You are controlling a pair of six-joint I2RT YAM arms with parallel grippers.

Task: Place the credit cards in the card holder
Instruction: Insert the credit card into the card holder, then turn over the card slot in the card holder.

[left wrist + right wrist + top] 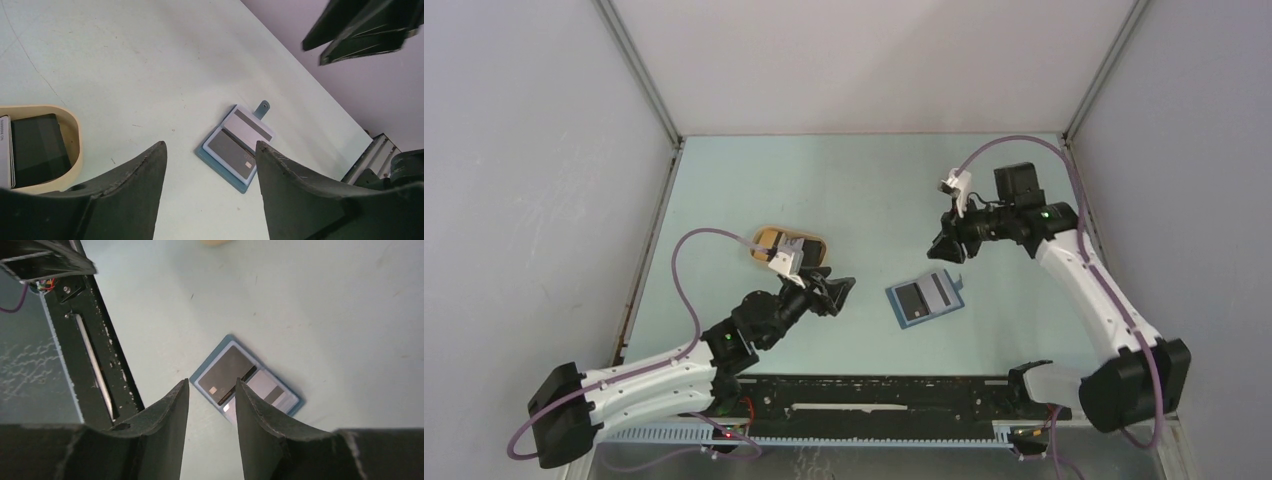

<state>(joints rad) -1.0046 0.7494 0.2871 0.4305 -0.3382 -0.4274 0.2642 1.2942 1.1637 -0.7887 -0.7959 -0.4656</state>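
The card holder (221, 168) is laid open on the table (844, 190); a dark credit card (231, 150) and a pale credit card (248, 126) are seen on its inside; a tan tray (75, 135) holds a dark card (39, 149) beside a pale card (4, 150); the left gripper (210, 145) and right gripper (212, 382) are spread, with nothing pinched.

The two dark fingers (170, 415) of the right gripper (211, 390) rise from the lower edge and stand apart, with nothing held between them. Beyond them, on the pale green table (340, 310), lies the small teal-blue fold-over card holder (296, 403), opened flat and turned diagonally. On it rest two thin plastic cards, side by side: a dark grey card (225, 371) with a little pale chip, and a pale silvery card (262, 386) with a darker band. At the left runs a black metal rail (95, 345) with a long slot.
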